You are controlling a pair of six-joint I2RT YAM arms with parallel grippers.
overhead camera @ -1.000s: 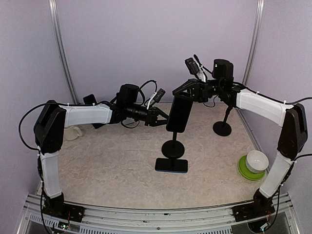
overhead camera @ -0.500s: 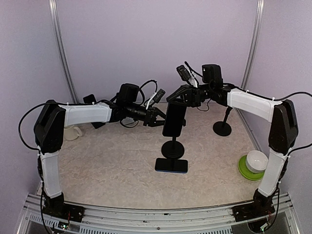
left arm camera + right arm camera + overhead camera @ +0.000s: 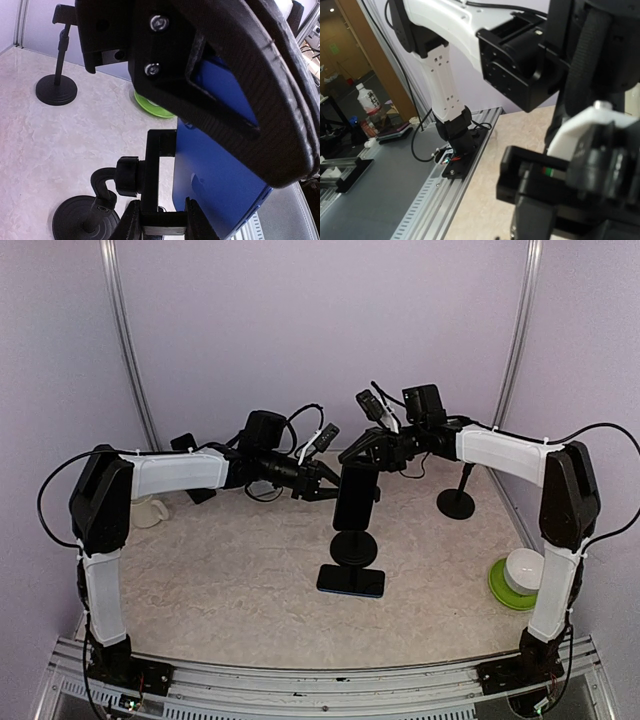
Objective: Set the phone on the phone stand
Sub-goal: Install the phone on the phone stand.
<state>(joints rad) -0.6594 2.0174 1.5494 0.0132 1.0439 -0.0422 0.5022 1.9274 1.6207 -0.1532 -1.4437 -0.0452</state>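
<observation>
Blue-backed phone (image 3: 356,498) hangs upright in the air, mid-table, right above the stand (image 3: 353,549). Not seated yet. Its bottom edge looks just clear of the stand, but the top view can't confirm a gap.

Right gripper (image 3: 360,462) is clamped on the phone's top edge, at its 12 o'clock. Makes sense: a top grip leaves the bottom edge and both sides free to drop into the cradle.

Left gripper (image 3: 327,483) sits at the phone's 9 o'clock, just beside the long edge. Its fingers are closed on the stand's bracket. In the left wrist view one finger fills the frame, with the blue face behind it. My read: it's there to steady the stand during lowering.

That view also shows the stand's bracket and knob beside the phone's lower half, so alignment looks close.

Next move needs a straight descent, phone parallel to the bracket, release only once the weight is on the lip. Risk: a sideways nudge could tip the stand.

Second stand (image 3: 457,502) at 2 o'clock and bowl (image 3: 525,570) on plate (image 3: 497,590) at 4 are well apart, so no interference.
</observation>
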